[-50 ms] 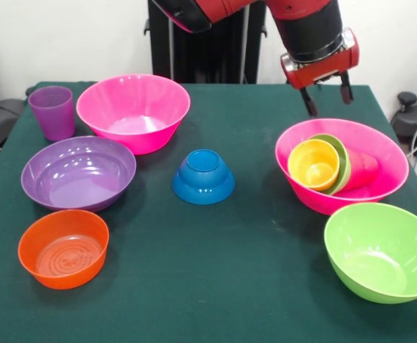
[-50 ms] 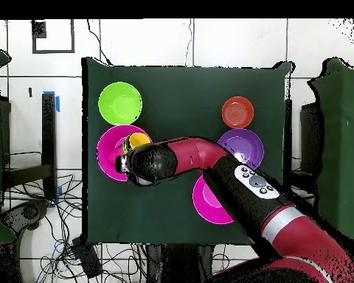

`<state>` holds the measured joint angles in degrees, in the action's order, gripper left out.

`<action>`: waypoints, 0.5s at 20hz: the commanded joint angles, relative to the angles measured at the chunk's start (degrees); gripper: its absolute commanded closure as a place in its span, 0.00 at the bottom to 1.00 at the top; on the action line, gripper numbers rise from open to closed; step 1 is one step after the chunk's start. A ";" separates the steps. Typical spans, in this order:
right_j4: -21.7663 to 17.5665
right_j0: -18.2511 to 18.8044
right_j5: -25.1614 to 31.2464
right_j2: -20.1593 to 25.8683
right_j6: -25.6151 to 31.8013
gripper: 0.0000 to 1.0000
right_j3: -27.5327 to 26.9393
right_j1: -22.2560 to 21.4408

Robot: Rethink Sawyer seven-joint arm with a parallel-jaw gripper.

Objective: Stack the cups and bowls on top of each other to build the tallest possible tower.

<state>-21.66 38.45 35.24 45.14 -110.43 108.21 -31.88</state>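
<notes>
Gripper (image 1: 327,98) is what you'll spot first, hanging off the red and black arm (image 2: 209,158) above the far rim of the right-hand pink bowl (image 1: 380,191), its two dark fingers (image 1: 311,103) spread apart with nothing between them. Right under it, that pink bowl has a little pile lying on its side: the yellow-orange cup (image 1: 314,163) tucked into the small green bowl (image 1: 339,158), with the red cup (image 1: 365,169) poking out behind, mouths facing your left in the front view. Just in front of that bowl, nearly touching its rim, you've got the lime green bowl (image 1: 380,250) sitting upright and empty. Middle of the green table (image 1: 237,286) there's the small blue bowl (image 1: 203,176), upside down and well apart from everything else. Over on the other side you'll see the second pink bowl (image 1: 134,112) upright, the purple cup (image 1: 51,112) standing just beside it, then the wide purple bowl (image 1: 79,173) in front of those, and the orange bowl (image 1: 64,248) closest to the near edge. From overhead, the arm covers part of the second pink bowl and the blue one.
</notes>
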 commanded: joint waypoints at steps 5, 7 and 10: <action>-8.25 -2.39 -6.09 -5.67 2.50 0.00 -6.44 5.25; -8.64 -3.01 -6.63 -6.29 1.82 0.00 -7.38 6.29; -9.27 -3.50 -6.94 -6.84 1.48 0.00 -8.07 6.58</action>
<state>-25.58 37.30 31.94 42.94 -110.43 105.88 -28.40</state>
